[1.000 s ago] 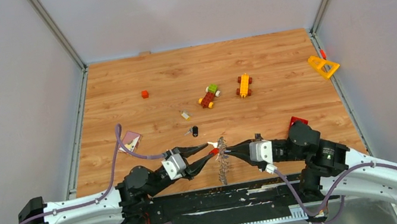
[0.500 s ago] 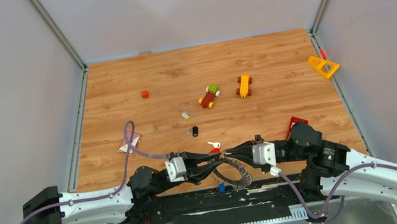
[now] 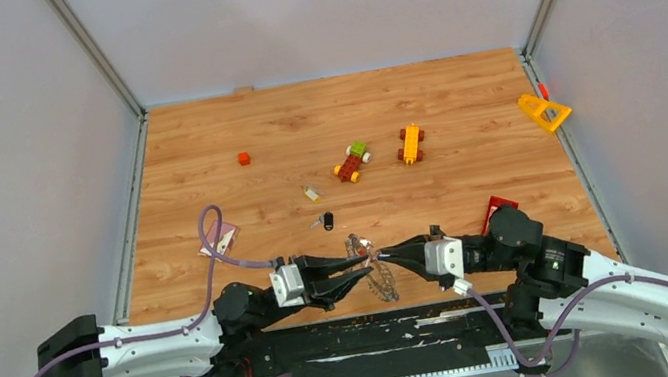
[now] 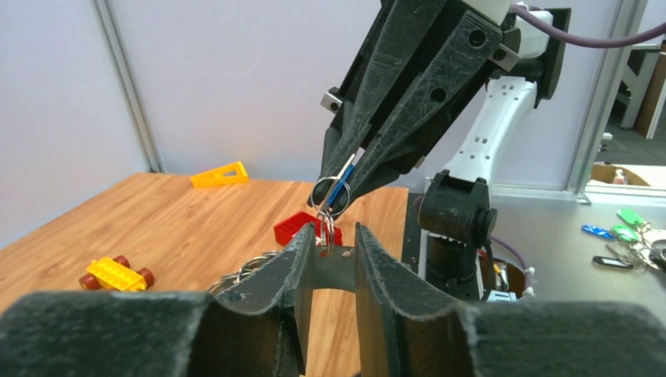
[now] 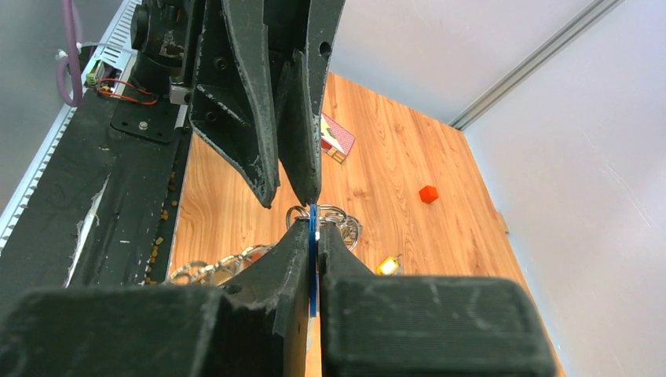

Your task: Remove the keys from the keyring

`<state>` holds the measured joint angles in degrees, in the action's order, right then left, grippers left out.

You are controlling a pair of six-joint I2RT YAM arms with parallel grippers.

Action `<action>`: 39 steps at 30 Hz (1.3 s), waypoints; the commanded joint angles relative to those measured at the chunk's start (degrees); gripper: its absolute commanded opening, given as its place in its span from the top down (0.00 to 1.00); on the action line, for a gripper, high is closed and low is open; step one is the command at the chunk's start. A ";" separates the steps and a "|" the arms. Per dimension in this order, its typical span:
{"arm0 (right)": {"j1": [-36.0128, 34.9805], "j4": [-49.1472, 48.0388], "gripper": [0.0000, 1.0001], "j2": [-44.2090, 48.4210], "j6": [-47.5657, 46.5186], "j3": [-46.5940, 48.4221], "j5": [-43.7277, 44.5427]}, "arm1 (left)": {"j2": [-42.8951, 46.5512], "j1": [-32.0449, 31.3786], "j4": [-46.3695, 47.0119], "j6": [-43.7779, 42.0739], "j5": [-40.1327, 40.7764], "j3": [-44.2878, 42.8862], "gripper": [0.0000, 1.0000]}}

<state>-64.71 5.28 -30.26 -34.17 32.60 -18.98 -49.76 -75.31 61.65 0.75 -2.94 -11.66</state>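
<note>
The keyring [image 3: 376, 273], a large silver ring with a coiled rim, hangs tilted between my two grippers near the table's front edge. My right gripper [image 3: 384, 253] is shut on a blue-headed key [image 5: 312, 236], which shows edge-on between its pads and also in the left wrist view [image 4: 339, 188]. Small split rings [image 4: 325, 228] hang from that key, and they sit in the gap between the tips of my left gripper [image 4: 336, 245]. My left gripper [image 3: 362, 265] is open and faces the right one tip to tip. A black-headed key [image 3: 327, 220] and a yellow-tagged key [image 3: 312, 193] lie loose on the table.
Two toy block vehicles [image 3: 352, 161] [image 3: 411, 144] stand mid-table. A yellow triangle [image 3: 545, 112] lies at the far right, a red cube [image 3: 243, 158] at the far left, a red block [image 3: 500, 206] by the right arm and a pink card [image 3: 219, 239] by the left arm.
The ring hung edge-on between the grippers, dropped low and flat half a second ago, and now hangs raised and tilted again. The left arm shifted a little to the right.
</note>
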 commanded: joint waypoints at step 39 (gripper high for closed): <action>-0.22 -6.95 1.00 -0.18 4.03 1.88 -1.45 | -5.87 -0.19 6.47 0.30 2.72 0.48 0.73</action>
<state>-64.71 3.55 -30.76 -31.18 32.62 -19.14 -54.81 -75.31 63.75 0.80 -0.97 -11.60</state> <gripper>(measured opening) 0.047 0.273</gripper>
